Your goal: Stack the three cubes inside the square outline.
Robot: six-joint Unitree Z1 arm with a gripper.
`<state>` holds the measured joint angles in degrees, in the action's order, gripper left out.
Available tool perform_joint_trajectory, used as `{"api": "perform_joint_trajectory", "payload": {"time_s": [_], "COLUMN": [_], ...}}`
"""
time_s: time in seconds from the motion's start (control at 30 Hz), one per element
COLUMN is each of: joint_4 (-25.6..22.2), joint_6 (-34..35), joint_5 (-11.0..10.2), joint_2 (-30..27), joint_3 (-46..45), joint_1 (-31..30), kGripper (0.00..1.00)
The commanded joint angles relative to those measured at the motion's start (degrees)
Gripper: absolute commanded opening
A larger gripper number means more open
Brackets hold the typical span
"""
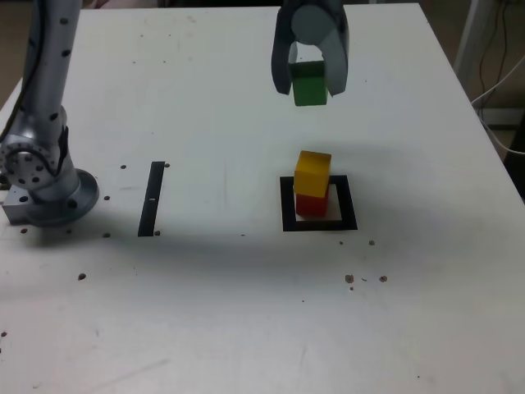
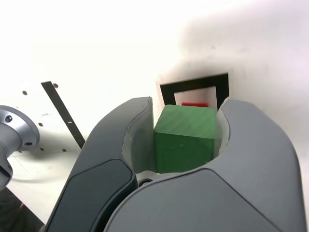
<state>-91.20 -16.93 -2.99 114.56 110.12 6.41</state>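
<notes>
In the exterior view, the gripper [image 1: 310,82] hangs in the air above the white table [image 1: 246,312] and pinches the green cube [image 1: 309,83] between its two jaws. Below it, nearer to the camera, the yellow cube [image 1: 312,173] sits on the red cube [image 1: 309,203], and this small stack stands inside the square outline [image 1: 287,205]. A narrow black strip [image 1: 152,199] lies to the exterior view's left, near the arm's base [image 1: 49,193].

In the wrist view, the green cube [image 2: 184,137] is pressed between the dark jaws. Beyond it the square outline [image 2: 193,84] shows, with a bit of red [image 2: 194,104] inside.
</notes>
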Motion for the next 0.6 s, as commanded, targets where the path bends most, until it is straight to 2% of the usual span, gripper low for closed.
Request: {"api": "perform_joint_trajectory", "payload": {"time_s": [0.0, 0.3, 0.57], "joint_4": [-0.7, -0.8, -0.7], "joint_6": [0.8, 4.8, 6.8], "joint_5": [0.1, 0.1, 0.4], "joint_2": [0.0, 1.8, 2.9], "joint_3": [0.3, -0.6, -1.3], "joint_1": [-1.6, -8.2, -10.2], "kGripper": [0.29, 0.29, 0.29]}}
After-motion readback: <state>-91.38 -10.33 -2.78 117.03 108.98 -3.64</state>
